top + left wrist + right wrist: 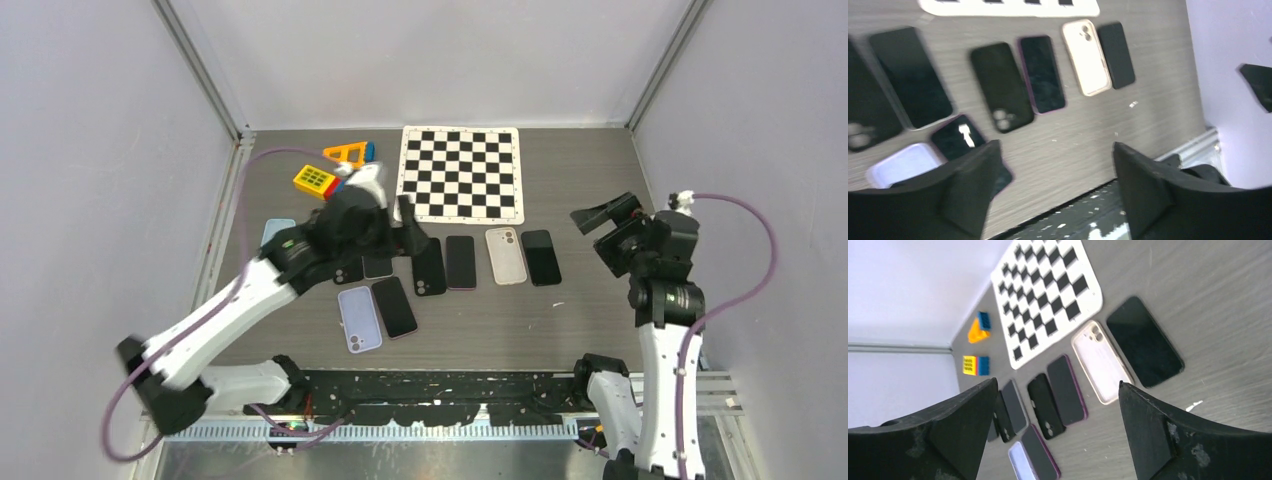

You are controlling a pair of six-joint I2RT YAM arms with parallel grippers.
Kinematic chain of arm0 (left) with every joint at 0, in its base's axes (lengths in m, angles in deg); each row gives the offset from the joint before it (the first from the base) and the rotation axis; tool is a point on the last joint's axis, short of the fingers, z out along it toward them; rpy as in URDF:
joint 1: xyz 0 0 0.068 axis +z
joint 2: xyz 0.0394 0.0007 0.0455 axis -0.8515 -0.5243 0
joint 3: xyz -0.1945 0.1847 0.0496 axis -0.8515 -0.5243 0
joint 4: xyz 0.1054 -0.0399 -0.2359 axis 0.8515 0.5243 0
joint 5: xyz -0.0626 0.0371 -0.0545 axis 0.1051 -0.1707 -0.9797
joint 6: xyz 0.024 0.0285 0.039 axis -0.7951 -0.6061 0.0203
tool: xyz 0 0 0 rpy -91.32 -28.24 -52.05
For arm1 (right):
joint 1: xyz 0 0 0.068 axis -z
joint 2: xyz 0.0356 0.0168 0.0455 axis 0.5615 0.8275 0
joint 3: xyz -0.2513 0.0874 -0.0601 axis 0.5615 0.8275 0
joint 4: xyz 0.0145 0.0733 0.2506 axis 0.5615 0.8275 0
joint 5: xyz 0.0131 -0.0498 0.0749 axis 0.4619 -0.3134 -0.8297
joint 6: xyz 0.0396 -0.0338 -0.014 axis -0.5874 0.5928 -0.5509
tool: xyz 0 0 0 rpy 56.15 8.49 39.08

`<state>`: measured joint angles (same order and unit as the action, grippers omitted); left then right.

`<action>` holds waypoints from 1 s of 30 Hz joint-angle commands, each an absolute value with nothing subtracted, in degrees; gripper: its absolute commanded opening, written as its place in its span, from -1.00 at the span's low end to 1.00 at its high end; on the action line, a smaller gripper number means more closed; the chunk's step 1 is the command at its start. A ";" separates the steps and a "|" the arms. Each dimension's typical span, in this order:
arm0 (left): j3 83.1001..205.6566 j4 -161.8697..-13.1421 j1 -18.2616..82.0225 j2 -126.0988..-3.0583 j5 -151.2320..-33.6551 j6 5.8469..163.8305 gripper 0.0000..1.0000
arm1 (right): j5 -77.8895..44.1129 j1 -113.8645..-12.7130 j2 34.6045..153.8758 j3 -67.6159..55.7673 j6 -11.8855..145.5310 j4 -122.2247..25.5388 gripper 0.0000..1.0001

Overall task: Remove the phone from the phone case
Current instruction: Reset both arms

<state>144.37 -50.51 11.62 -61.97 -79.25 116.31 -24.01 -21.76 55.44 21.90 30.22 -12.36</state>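
Several phones and cases lie flat in mid-table. A dark phone in a purple-rimmed case point(460, 261) lies face up, also in the left wrist view point(1042, 73) and the right wrist view point(1066, 390). Left of it is a black case point(429, 266), right of it a beige case point(506, 255) and a bare black phone point(541, 256). Nearer lie a lavender case point(359, 318) and another purple-rimmed phone point(394, 306). My left gripper point(410, 228) point(1055, 147) hovers open and empty above the row's left part. My right gripper point(597, 232) point(1058, 385) is open and empty, raised right of the row.
A checkerboard mat point(461, 172) lies at the back centre. Coloured toy blocks point(334, 168) sit left of it. Two more dark phones point(363, 268) lie partly under my left arm, and a pale blue item point(275, 232) shows left of it. Walls close in both sides.
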 commanded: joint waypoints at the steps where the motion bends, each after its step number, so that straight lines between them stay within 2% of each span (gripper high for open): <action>1: 138.10 -37.02 11.37 -45.34 -62.44 113.82 0.87 | -19.37 -21.62 49.86 12.02 30.16 -3.77 0.94; 2: 137.10 -35.54 11.34 -41.08 -61.39 113.91 0.98 | -17.84 -21.67 49.31 10.90 30.03 -3.11 0.94; 3: 136.40 -34.09 11.36 -37.26 -60.56 113.88 0.99 | -17.06 -21.63 48.21 9.02 29.95 -1.71 0.94; 12: 137.22 -23.73 11.36 -12.37 -52.51 108.55 0.99 | -3.21 -21.65 40.77 1.63 29.86 3.01 0.96; 19: 142.96 -17.97 11.64 -6.64 -43.30 107.15 0.99 | 6.95 -21.62 34.89 -0.37 29.82 4.11 0.97; 30: 142.40 -20.49 12.33 -5.03 -44.27 106.32 0.99 | 8.09 -21.75 34.34 -1.76 29.41 4.56 0.98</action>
<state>142.73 -19.78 11.99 -5.53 -45.64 106.82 6.57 -21.76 33.65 -1.62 29.91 5.26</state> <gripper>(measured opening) 0.994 0.986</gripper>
